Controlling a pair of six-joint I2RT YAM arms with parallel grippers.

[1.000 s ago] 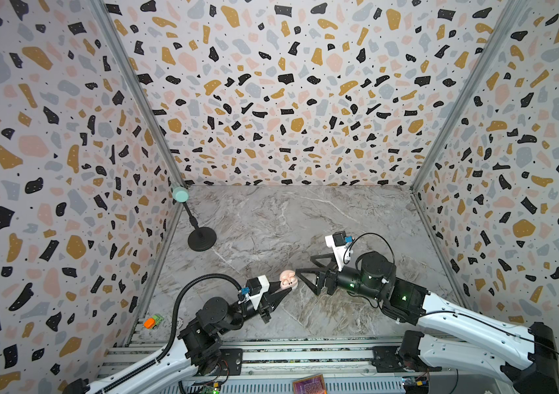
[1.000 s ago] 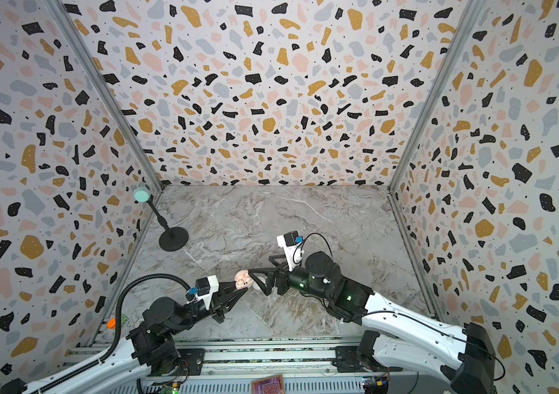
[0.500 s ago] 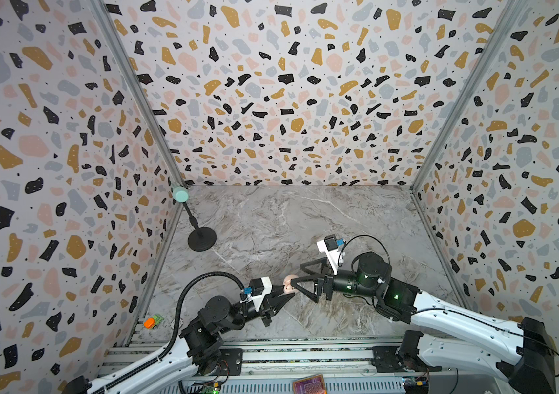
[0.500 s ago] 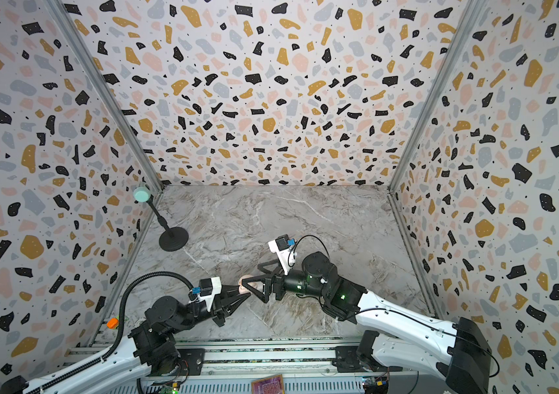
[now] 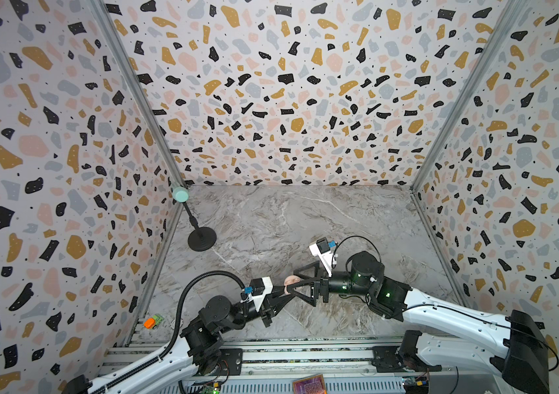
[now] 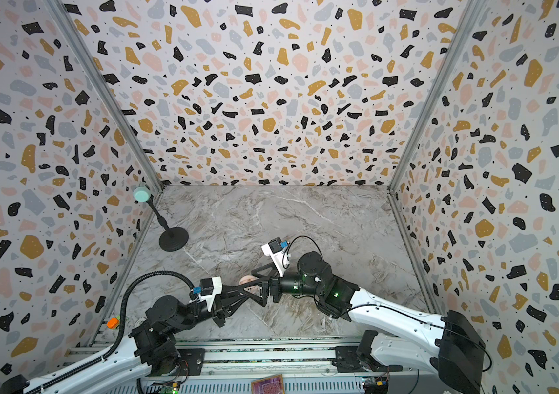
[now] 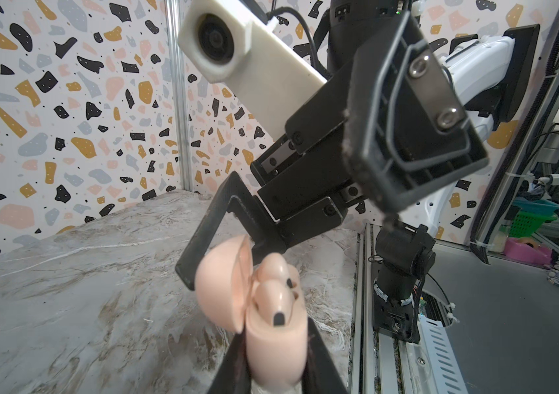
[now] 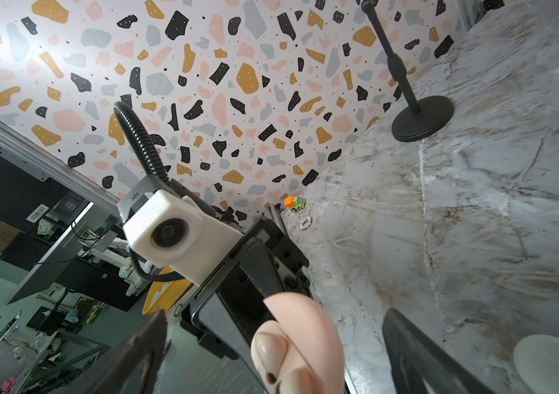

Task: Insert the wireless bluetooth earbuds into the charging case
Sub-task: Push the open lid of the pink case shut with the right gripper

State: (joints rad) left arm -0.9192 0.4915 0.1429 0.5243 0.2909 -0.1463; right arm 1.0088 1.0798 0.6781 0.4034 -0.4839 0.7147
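3 terrazzo walls (image 5: 288, 102), marble tabletop (image 5: 305, 218)

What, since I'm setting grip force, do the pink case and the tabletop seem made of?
Pink case: probably moulded plastic, smooth satin finish, judging by its soft sheen and rounded shell. Tabletop: grey veined marble look, fairly matte; real stone or printed laminate, I cannot tell.

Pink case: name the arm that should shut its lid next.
Right. The left gripper is shut on the pink case, busy holding it; the right gripper is open and straddles the open lid, so it can probably push it closed.
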